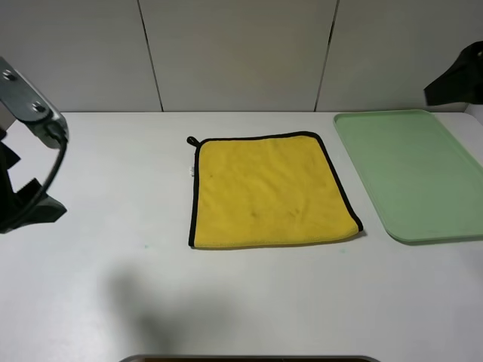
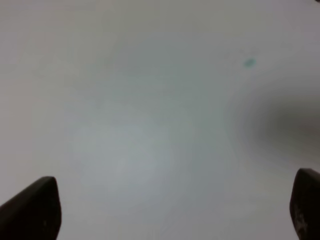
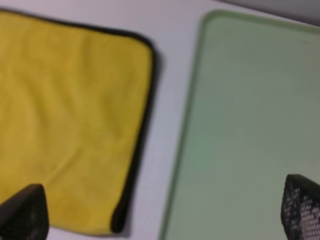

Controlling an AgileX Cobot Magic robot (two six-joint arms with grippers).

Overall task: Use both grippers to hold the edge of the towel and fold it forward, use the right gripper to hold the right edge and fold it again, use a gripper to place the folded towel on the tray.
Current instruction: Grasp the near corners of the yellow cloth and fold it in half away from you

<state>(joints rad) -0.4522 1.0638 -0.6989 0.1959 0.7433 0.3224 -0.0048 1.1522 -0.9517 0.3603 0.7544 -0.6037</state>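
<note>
Left gripper (image 2: 167,212) – at the left margin of the high view, over bare desk (image 1: 113,294). Jaws spread wide, tips at opposite borders of the wrist view, nothing between them but blurred white desk and one small teal speck (image 2: 249,62). No contact with any item.

Towel (image 1: 268,192) – bright yellow, soft-napped, roughly square. Thin black edging along the left, far and right sides; near side shows as a plain yellow edge. Small black loop (image 1: 192,140) at the far-left corner. Lying flat on the desk near the middle, slightly skewed, with faint creases in the nap. Well apart from the left jaws, to their right, and only just in the left wrist view, at its top right corner. Right-hand edge and near-right corner visible below the right jaws, untouched.

Tray (image 1: 415,173) – pale green, flat, rounded corners, low rim. Just beside the towel on its right, a narrow strip of desk between the two; not touching. Nothing lying on the visible part.

Right gripper (image 3: 162,215) – black arm at the upper right margin of the high view, raised above the tray's far side. Jaws fully apart, holding nothing, with the towel's edge, the desk strip and the tray rim all in the gap beneath.
</note>
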